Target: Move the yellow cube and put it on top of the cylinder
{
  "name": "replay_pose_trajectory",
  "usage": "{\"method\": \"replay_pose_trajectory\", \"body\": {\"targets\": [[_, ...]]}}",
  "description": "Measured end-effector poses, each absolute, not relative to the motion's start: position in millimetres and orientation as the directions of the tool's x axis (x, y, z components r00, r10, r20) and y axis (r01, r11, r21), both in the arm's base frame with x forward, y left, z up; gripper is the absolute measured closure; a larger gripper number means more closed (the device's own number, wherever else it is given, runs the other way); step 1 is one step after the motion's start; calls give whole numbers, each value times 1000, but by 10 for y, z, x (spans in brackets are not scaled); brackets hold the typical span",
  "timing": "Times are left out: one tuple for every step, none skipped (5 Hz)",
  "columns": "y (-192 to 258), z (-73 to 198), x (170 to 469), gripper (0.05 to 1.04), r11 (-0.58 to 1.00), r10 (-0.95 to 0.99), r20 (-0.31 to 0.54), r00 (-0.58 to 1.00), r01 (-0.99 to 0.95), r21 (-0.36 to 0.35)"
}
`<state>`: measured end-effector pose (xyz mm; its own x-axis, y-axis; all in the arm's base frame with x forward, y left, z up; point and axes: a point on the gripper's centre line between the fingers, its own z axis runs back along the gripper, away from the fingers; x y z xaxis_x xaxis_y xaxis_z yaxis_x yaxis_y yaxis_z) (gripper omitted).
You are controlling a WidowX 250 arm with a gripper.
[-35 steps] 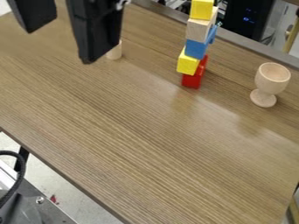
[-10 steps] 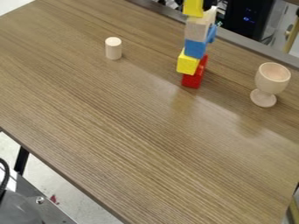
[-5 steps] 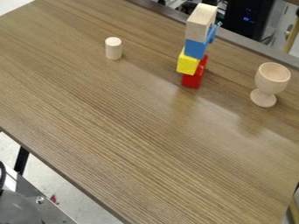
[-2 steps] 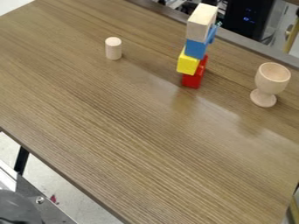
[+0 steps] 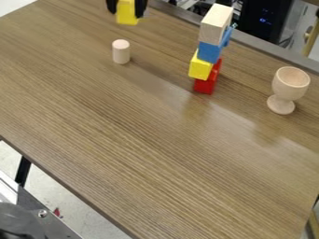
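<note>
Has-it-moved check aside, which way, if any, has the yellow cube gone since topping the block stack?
Yes: the yellow cube has moved left in the picture, off the block stack. The black gripper holds it beyond the pale wooden cylinder.

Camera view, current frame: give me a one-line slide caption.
Pincer gripping the yellow cube near the upright cylinder, with the block stack and cup farther right in view.

Brown wood-grain counter (image 5: 162, 140) with dark grey edge strip (image 5: 261, 47); pale grey speckled floor (image 5: 68, 205) seen below. Black equipment case (image 5: 260, 21) with blue lights noted behind. Diffuse glare reflected off the surface.
</note>
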<state>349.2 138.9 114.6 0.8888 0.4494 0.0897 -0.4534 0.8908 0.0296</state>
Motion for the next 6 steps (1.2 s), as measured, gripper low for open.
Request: {"method": "replay_pose_trajectory", "body": {"targets": [[1460, 1047, 3511, 509, 889, 452, 75, 889, -456, 40], [1520, 951, 3519, 509, 887, 458, 55, 887, -461, 43], [1573, 906, 3493, 509, 882, 468, 44, 883, -470, 44], [1588, 818, 3487, 509, 880, 473, 25, 880, -474, 41], [1608, 800, 3487, 509, 879, 475, 27, 880, -475, 41], [1610, 763, 3492, 509, 881, 470, 20, 882, -471, 42]]}}
